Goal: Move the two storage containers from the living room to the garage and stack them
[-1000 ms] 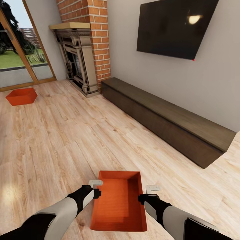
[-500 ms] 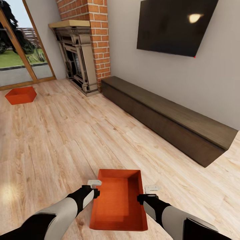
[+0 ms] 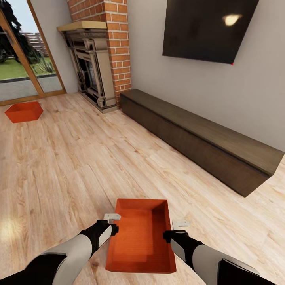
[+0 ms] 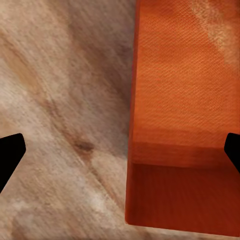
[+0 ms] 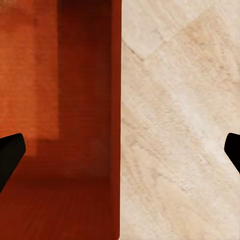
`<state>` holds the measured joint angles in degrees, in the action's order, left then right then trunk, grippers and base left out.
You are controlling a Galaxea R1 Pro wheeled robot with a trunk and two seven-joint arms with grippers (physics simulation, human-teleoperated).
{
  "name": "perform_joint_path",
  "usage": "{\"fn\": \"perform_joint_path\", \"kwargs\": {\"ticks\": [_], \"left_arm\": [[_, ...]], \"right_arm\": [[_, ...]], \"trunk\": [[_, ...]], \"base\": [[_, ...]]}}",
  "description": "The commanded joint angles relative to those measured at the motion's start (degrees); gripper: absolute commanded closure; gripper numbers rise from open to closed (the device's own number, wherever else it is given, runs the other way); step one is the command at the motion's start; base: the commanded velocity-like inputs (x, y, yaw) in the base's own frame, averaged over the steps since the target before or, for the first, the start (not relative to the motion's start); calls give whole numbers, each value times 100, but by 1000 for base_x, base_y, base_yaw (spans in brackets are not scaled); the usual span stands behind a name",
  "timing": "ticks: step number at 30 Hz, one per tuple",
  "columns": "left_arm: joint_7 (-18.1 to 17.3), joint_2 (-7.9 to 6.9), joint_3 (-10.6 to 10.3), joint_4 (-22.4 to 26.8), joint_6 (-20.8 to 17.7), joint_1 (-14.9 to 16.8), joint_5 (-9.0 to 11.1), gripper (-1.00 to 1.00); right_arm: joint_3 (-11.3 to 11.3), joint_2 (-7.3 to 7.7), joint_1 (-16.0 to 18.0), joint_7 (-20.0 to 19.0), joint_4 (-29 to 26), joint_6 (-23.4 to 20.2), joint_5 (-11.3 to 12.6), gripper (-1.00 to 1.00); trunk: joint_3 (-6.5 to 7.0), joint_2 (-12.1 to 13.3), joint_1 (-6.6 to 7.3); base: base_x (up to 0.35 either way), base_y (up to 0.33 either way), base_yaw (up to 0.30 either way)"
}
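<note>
Hovering both arms over the near storage container (image 3: 140, 239) at the bottom centre of the head frame, sitting on the light wood plank floor (image 3: 71, 166) of the living room. Left gripper (image 3: 112, 222) is positioned over its left wall, right gripper (image 3: 175, 229) over its right wall. In each wrist view I'm seeing the two dark fingertips at opposite edges with a rim between them, so both claws are spread apart, straddling the walls and not yet clamped. Second container (image 3: 23, 111) is sitting at the upper left, near the glass door (image 3: 23, 75), well apart from me. I'm judging this as the pre-grasp step on the first bin. Next move is calling for lowering both claws onto the rims, closing evenly, then lifting level before driving to the garage. Bench (image 3: 206, 146) is lying along the wall at right.
</note>
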<state>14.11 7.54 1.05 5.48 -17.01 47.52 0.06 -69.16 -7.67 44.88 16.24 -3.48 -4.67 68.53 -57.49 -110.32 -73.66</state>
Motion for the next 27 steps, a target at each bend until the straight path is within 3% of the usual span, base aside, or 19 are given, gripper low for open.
{"fn": "perform_joint_path", "kwargs": {"ticks": [1, 27], "left_arm": [[17, 2, 9, 11, -32, -1, 5, -100], [20, -7, 10, 13, -31, 3, 3, -100]], "right_arm": [[-45, 1, 3, 37, -13, -34, 20, -100], [-43, 19, 3, 37, -13, -34, 20, -100]], "trunk": [[-22, -43, -22], [-489, -1086, -593]], "base": [[0, 0, 0], [0, 0, 0]]}}
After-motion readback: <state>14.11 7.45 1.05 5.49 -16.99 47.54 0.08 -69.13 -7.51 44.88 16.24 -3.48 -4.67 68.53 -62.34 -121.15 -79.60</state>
